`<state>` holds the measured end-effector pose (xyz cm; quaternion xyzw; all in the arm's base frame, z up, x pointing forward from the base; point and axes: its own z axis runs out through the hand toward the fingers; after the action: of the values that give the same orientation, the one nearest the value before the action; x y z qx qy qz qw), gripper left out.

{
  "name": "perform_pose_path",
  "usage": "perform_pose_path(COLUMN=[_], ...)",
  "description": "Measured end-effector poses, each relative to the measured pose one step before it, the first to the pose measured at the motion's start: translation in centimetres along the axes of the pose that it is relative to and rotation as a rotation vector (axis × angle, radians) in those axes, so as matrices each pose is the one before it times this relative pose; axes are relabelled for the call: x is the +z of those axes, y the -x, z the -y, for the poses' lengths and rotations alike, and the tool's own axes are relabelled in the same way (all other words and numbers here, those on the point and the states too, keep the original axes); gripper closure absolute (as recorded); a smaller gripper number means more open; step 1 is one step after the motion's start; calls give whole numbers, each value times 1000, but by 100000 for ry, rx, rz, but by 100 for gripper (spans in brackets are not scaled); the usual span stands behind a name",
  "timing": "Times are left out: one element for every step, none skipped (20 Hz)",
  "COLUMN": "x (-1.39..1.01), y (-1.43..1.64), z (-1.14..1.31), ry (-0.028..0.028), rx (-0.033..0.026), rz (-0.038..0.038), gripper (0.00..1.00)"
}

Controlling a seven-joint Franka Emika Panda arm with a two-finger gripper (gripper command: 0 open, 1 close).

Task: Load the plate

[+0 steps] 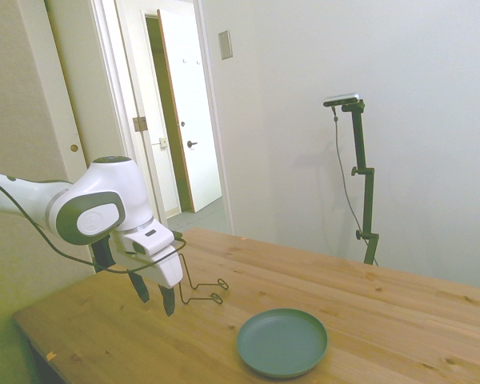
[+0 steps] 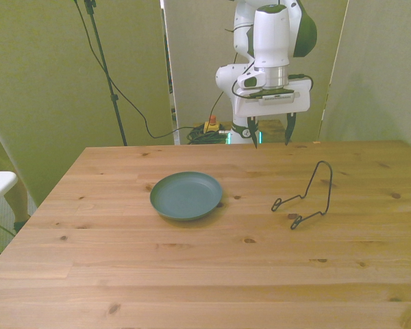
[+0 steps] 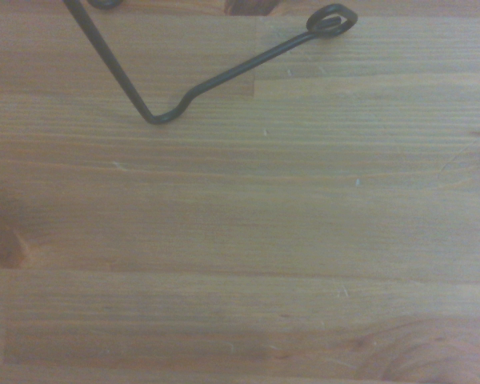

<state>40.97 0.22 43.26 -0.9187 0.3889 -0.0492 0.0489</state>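
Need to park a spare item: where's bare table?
Bare wood along the table's near edge, below the plate and wire stand, and on the front view's left. Tightest: under the open claw, by the stand.

my white arm reaches out with the wrist bent so the gripper points straight down. in the front view the gripper hangs in the air, its two dark fingers spread apart with nothing between them. a black cable loops along my forearm to the wrist.
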Motion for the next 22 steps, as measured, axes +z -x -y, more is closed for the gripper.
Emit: perform_pose_path(x=[5,-9,27,-6,-20,-67,-94,-87,-113,-5,95,310,407,510,569,512,381,235,97,65,143,279], y=[-35,-98,-169,-364,-555,-1109,-1040,-1277,-1345,-1415,-1216,-954,-838,-593,-428,-350,-285,-212,-129,-23,83,263], z=[23,-4,-143,-315,-453,-936,-864,-1110,-1214,-1324,-1172,-959,-679,-435,-188,-8,56,148,197,226,247,340], ry=[86,775,1090,1192,949,1105,691,1346,1435,1424,1644,1420,1520,1158,953,873,1231,1026,985,874,911,843], rx=[-196,-1093,-830,-569,-270,-338,-214,-926,-1096,-1177,-1749,-2111,-2787,-3516,-3489,-3403,-3217,-2540,-2068,-2141,-2227,-2067], rz=[-260,-1273,-861,-1029,-839,-1058,-713,-1016,-1022,-813,-728,-232,-447,-196,-213,-920,-1675,-1802,-2030,-2308,-2648,-2292], gripper=[0,0,0,0,0,0,0,0,0,0,0,0,0,0,0,0,0,0,0,0,0,0])
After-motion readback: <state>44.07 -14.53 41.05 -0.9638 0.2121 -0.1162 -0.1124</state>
